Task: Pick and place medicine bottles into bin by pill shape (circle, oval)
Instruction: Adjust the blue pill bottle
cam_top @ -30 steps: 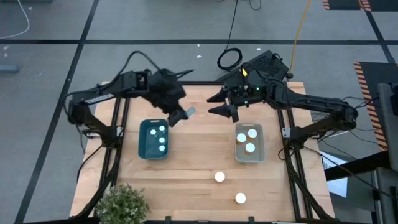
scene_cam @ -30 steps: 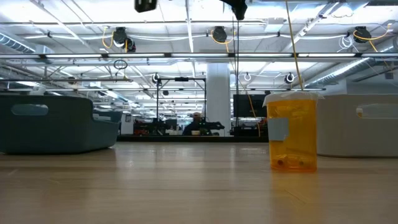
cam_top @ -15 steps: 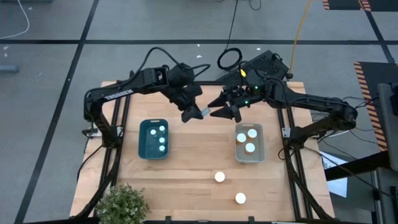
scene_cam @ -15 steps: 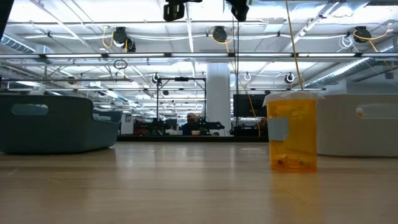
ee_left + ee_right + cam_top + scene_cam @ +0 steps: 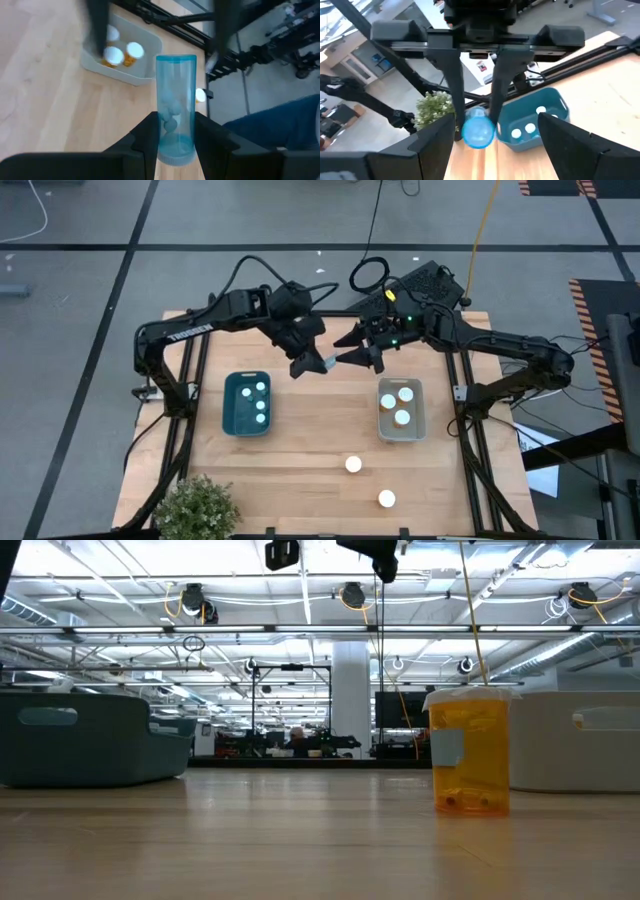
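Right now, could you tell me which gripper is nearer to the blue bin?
The left. The left gripper hovers just beyond the blue bin's far right corner, holding a blue bottle; the right gripper faces it, farther right.

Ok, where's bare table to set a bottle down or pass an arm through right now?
Bare wood lies between the blue bin and the grey bin, and ahead of the blue bin toward the plant. Crowded: two loose bottles near the front, and the left gripper facing the right gripper at the back.
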{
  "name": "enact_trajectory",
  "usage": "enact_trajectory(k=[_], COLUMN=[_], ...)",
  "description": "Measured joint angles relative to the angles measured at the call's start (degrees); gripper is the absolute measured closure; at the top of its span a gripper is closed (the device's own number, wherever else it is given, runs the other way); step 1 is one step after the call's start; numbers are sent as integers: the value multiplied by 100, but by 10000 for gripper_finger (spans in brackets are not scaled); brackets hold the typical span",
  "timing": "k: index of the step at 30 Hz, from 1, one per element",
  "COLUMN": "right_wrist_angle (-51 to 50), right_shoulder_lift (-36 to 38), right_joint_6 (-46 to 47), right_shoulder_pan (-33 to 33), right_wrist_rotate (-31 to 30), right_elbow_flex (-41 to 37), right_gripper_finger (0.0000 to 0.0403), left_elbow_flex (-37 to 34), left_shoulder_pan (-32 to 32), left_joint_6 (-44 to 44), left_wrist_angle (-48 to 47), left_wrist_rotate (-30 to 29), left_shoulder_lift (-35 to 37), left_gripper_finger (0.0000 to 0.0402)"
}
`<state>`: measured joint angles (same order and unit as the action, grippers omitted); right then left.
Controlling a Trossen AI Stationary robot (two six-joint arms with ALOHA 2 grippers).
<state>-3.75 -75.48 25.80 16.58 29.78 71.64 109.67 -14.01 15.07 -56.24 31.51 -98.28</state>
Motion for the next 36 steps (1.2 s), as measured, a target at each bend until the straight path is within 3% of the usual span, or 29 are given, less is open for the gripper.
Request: enact_trajectory(k=[10, 27, 36], right_wrist_angle=[-160, -99, -76], right_shoulder_lift=[7, -66, -66], right_joint_6=[-101, -47, 105], right_shoulder_pan=[-4, -11, -11], right_wrist_rotate=[155, 352, 350], right_elbow_flex=[0, 0, 0], right_gripper_finger=[132, 251, 263], left_elbow_flex=[0, 0, 0], left_shoulder_pan=[25, 16, 16], left_joint_6=[62, 180, 204], left_wrist_angle=[106, 342, 338], left_wrist_rotate=[43, -116, -160], left_shoulder_lift=[0, 0, 0], left_gripper_finger=[289, 289, 289])
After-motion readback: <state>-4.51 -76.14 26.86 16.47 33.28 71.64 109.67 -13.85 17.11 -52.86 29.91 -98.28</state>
